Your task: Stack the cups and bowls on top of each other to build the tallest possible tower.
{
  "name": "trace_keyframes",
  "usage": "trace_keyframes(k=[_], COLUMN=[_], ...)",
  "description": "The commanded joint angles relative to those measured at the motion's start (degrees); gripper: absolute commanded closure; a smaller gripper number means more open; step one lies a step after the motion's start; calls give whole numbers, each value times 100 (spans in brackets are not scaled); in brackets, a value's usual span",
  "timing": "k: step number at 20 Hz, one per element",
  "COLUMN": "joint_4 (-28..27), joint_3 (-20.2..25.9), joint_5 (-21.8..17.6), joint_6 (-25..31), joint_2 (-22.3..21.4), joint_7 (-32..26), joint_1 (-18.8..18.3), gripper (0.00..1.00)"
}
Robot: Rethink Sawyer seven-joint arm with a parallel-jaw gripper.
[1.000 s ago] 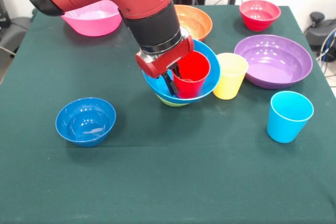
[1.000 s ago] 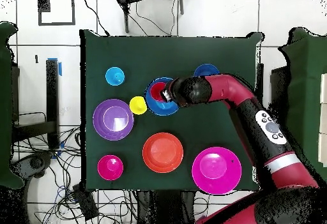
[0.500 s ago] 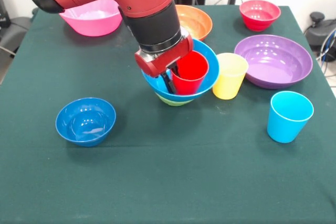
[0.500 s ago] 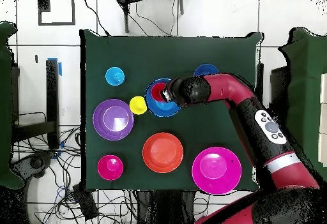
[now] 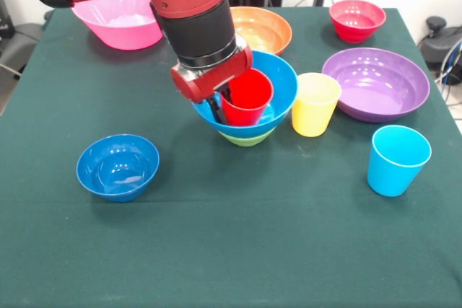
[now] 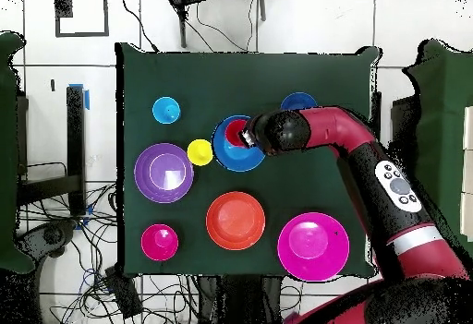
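The gripper (image 5: 220,102) stood at the red cup (image 5: 246,97), apparently clamped on its rim. The cup sat upright inside the blue bowl (image 5: 278,81), which rested on the green bowl (image 5: 246,138).

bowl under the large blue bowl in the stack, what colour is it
Green: the small green bowl peeks out beneath the large blue bowl, best seen in the front view.

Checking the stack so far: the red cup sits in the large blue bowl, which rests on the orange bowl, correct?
Not quite. The red cup does sit in the large blue bowl, but that bowl rests on the green bowl, as the front view shows. The orange bowl stands apart behind it.
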Motion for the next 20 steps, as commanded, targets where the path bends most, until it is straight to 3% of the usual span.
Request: trace_keyframes(k=[1,11,20], joint_4=[-114,246,625], joint_3=[-444,-481,-467], joint_5=[-454,-269,-271], joint_6=[432,479,188], joint_2=[-137,-264,-258], joint_7=[-1041,-922,-727], joint_1=[223,207,116], gripper=[100,100,100])
